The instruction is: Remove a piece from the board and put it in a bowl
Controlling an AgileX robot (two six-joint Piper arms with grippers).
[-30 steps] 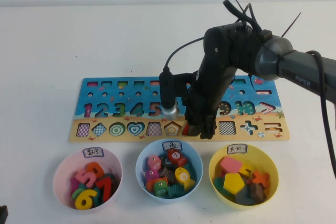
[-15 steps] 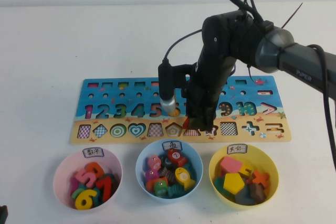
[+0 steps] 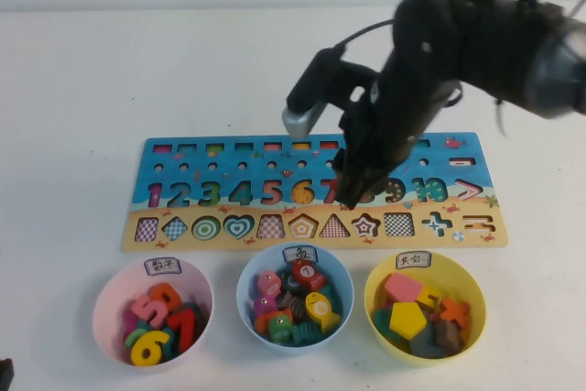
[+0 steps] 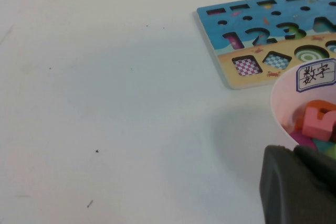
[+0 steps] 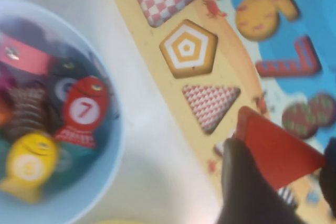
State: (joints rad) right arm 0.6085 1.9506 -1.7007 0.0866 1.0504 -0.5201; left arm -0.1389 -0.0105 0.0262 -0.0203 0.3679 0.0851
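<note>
The board (image 3: 220, 157) lies across the middle of the table, blue above and sandy below. My right gripper (image 3: 353, 191) hangs above its right half and is shut on the red triangle (image 5: 273, 145), holding it clear of the board (image 5: 231, 72). The triangle cut-out (image 3: 334, 226) shows its red-checked bottom, and it also shows in the right wrist view (image 5: 211, 103). The yellow bowl (image 3: 369, 299) stands at the front right, with several shapes in it. My left gripper (image 4: 294, 153) is shut and empty, low beside the pink bowl (image 4: 278, 103), at the front left.
The pink bowl (image 3: 101, 304) of number pieces and the light blue bowl (image 3: 243, 295) of fish pieces stand in a row with the yellow one, just in front of the board. The blue bowl (image 5: 113, 129) lies to the front left of the right gripper. Bare white table surrounds everything.
My right gripper has risen off the board's lower row with the red triangle and shifted slightly right and back. The triangle cut-out now shows empty. The left arm has not moved.
</note>
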